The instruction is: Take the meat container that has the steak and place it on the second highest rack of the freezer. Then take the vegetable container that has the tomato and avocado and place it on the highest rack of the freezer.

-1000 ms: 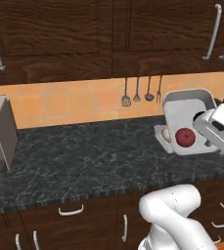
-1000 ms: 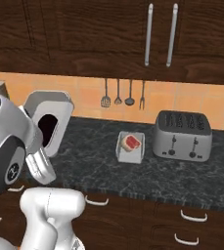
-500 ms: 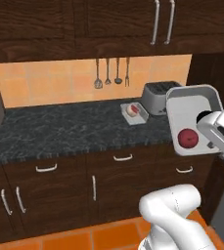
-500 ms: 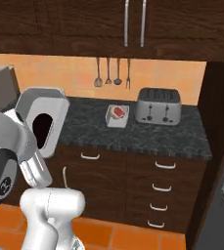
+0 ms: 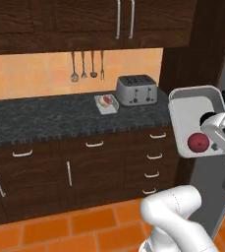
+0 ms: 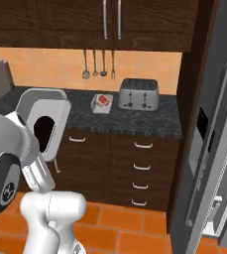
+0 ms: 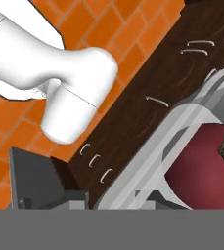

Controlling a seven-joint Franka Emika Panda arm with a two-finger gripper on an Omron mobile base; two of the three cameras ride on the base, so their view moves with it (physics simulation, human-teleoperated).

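Observation:
My gripper (image 5: 211, 144) is shut on the rim of the white vegetable container (image 5: 195, 118), which it holds tipped up on edge in the air. The dark-red tomato (image 5: 198, 142) rests against the container's lower wall, and the tomato (image 7: 206, 166) looms large beside the rim in the hand view. From the right base view the vegetable container (image 6: 50, 111) shows a dark lump inside; whether it is the avocado I cannot tell. The meat container (image 5: 106, 104) with the steak (image 5: 104, 101) stands on the counter by the toaster. The freezer (image 6: 219, 149) rises at the right.
A silver toaster (image 5: 136, 90) stands on the dark counter (image 5: 45, 115), with utensils (image 5: 87, 66) hanging on the wall behind. Dark wood drawers (image 6: 140, 168) run below the counter, above an orange tile floor (image 6: 130, 223). A dark wood panel (image 5: 197, 44) separates counter and freezer.
The base has moved back and turned right, so the whole scene shifted left and the floor and freezer came into view. The container stays in the gripper.

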